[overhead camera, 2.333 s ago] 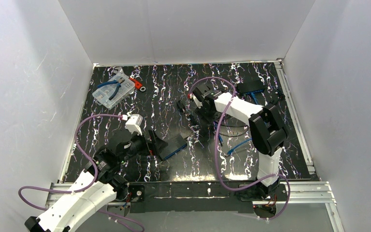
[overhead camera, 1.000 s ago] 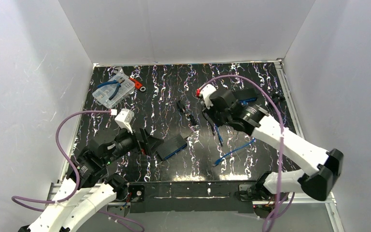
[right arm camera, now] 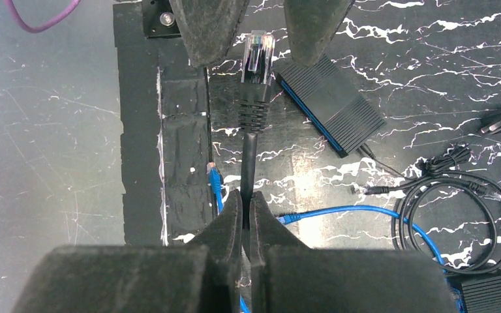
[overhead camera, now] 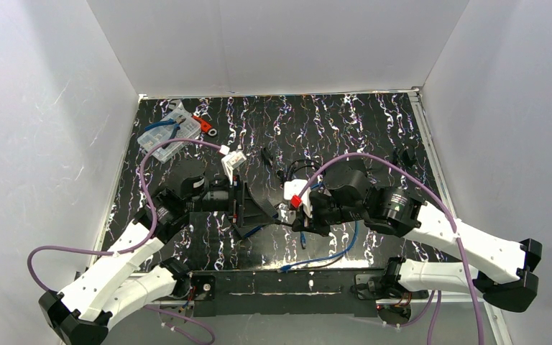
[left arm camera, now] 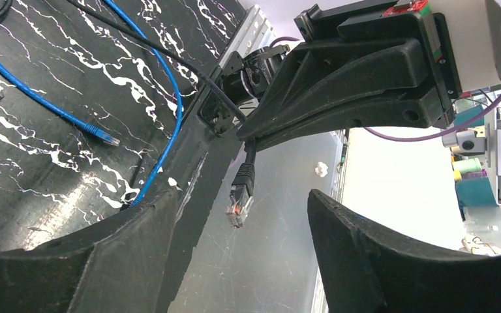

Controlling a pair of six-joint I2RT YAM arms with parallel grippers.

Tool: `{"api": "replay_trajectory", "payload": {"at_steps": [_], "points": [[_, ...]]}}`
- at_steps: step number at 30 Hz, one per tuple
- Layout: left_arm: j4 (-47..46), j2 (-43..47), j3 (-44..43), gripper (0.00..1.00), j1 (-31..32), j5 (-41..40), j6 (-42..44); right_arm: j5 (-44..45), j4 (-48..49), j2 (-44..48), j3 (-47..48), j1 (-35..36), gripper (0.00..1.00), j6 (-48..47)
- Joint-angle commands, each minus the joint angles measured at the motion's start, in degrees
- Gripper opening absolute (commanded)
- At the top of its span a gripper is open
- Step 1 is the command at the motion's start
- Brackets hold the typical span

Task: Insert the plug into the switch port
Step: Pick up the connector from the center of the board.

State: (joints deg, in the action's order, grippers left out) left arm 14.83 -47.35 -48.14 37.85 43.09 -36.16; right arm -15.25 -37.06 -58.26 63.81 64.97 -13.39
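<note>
Plug [right arm camera: 259, 55] top centre of right wrist view, between spread left gripper [left arm camera: 242, 225] fingers; right gripper [right arm camera: 246, 201] clamped on cable [right arm camera: 248, 160] behind it. Close left squarely on plug sides before right lets go. Switch [right arm camera: 331, 104] just right.

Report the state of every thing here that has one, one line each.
Right gripper: shut on black cable.
Left gripper: open, fingers flanking plug.
Plug: unplugged, held in air.
Switch: flat on table, plug not inserted.
Blue cable: loose on table, end free.
</note>
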Motion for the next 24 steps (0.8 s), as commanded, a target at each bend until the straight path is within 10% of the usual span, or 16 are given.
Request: {"api": "replay_trajectory", "payload": {"at_steps": [1, 8, 13, 24], "points": [[-1.52, 0.22, 0.69, 0.7, 0.14, 2.38, -0.15, -1.2, 3.88, 1.31, 0.0, 0.52, 0.01, -0.37], [0.38, 1.06, 0.36, 0.73, 0.14, 1.1, 0.69, 7.91, 2.1, 1.74, -0.64, 0.66, 0.01, 0.22], [4.71, 4.77, -0.79, 0.86, 0.13, -5.76, 3.66, 29.89, -1.27, 1.92, -0.67, -0.03, 0.01, 3.12], [5.56, 9.79, -0.01, 0.98, 0.17, -10.88, 5.5, 42.7, 4.09, -3.05, 6.69, -19.88, 0.01, 7.3]]}}
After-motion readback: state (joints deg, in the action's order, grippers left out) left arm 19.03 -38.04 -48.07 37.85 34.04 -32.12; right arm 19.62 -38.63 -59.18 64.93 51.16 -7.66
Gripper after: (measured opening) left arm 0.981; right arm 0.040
